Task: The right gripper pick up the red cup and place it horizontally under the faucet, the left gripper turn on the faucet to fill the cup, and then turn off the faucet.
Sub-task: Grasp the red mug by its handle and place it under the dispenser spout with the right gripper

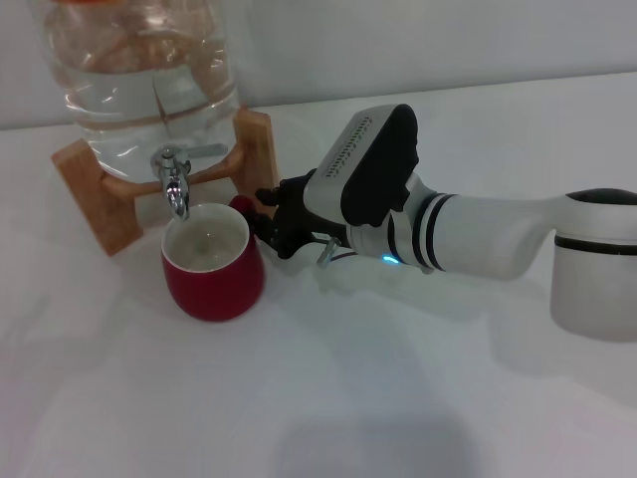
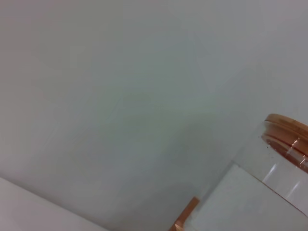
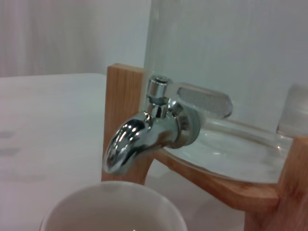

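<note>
Dark-red ceramic is what you see left of centre: the red cup (image 1: 212, 264) stands upright on the white table (image 1: 398, 398), its white mouth directly below the spout of the chrome faucet (image 1: 174, 184). No brand, label or writing can be read anywhere.

Your right gripper (image 1: 267, 217) reaches in from three o'clock, the white banded arm lying low and nearly level, its black fingers clenched on the cup's small handle at the cup's two o'clock side.

From the right wrist view, the faucet (image 3: 144, 132) sits just above the cup's rim (image 3: 113, 207), fixed to the clear water dispenser (image 1: 139, 70), which rests on a light wooden stand (image 1: 95, 189).

Your left gripper shows in no view; its wrist camera sees mostly white surfaces, with part of the jar and its copper-coloured lid (image 2: 288, 137).
</note>
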### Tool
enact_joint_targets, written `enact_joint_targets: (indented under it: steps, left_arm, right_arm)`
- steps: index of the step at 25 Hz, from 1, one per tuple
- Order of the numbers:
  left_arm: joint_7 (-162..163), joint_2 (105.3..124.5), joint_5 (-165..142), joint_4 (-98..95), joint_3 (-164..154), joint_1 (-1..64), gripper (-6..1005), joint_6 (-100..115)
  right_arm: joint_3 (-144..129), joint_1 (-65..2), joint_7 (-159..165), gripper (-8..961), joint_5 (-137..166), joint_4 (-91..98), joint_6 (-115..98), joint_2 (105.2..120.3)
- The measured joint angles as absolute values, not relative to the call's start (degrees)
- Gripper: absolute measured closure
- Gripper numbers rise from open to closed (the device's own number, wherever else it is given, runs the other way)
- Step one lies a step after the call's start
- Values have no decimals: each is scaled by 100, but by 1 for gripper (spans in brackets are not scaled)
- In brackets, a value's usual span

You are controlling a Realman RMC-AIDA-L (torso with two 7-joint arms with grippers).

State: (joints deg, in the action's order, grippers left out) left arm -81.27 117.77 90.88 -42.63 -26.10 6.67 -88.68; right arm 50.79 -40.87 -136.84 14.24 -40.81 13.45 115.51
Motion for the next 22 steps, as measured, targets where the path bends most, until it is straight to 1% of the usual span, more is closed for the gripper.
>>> enact_joint_targets:
  steps: [10, 16, 20, 22]
  left_arm:
    - [-8130, 11777, 9088, -4262, -2610, 668, 199, -8868]
    - [-8130, 11777, 9088, -4263, -2610, 662, 199, -8871]
    - [-8130, 11777, 9088, -4262, -2610, 650, 199, -8875]
    - [-8130, 11777, 9088, -4262, -2610, 649, 199, -8877]
  right_arm:
    - [5077, -4010, -13665, 698, 1424, -4111, 1353, 11525]
    - [5106, -3856, -13652, 699, 1424, -4233, 1353, 11482]
    - [5120, -3714, -13653, 699, 1425, -4382, 1350, 11389]
    - [5116, -3605, -13639, 699, 1429, -4521, 1353, 11307]
